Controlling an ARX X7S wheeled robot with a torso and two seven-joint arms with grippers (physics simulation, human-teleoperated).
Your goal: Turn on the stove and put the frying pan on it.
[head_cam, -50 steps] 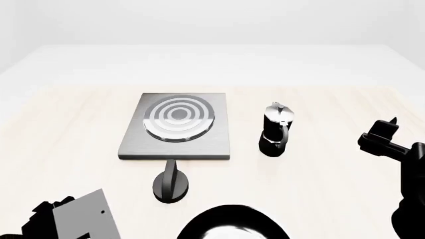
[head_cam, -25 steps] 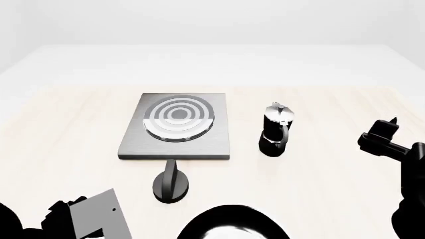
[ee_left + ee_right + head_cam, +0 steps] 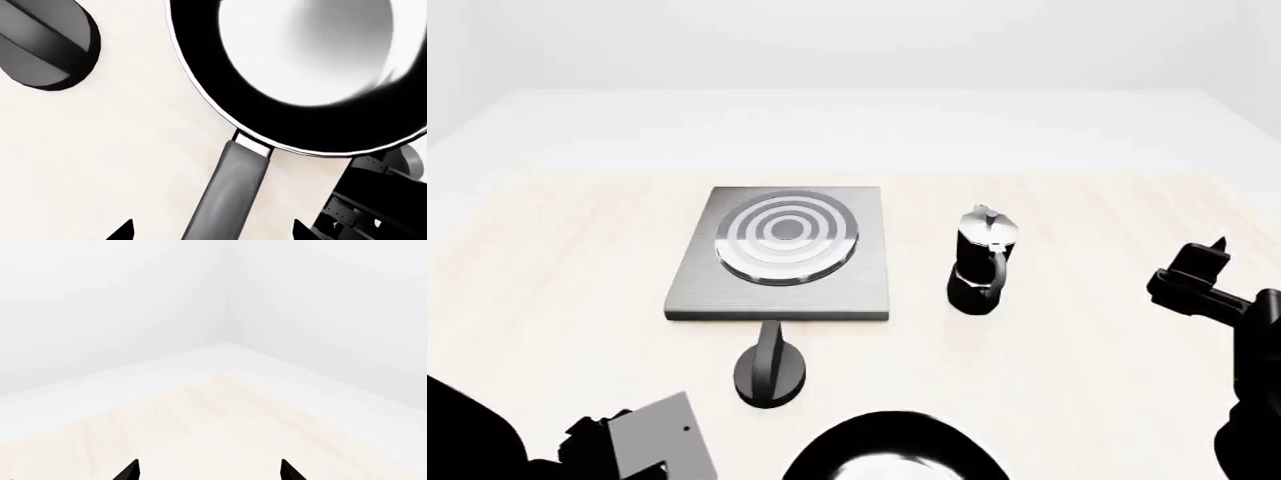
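Observation:
The stove is a dark-grey slab with a ringed burner in the middle of the table. Its black round knob sits just in front of it and also shows in the left wrist view. The frying pan lies at the near edge, cut off by the head view. From the left wrist, the pan shows a glossy pale inside and a grey handle. My left gripper is open, its fingertips either side of the handle with gaps. My right gripper is open and empty.
A black moka pot stands upright to the right of the stove. My right arm hovers at the table's right side. My left arm is low at the near left, beside the pan.
My left arm has moved to the right along the near edge, closer to the frying pan. The right arm, stove, knob and moka pot have not moved.

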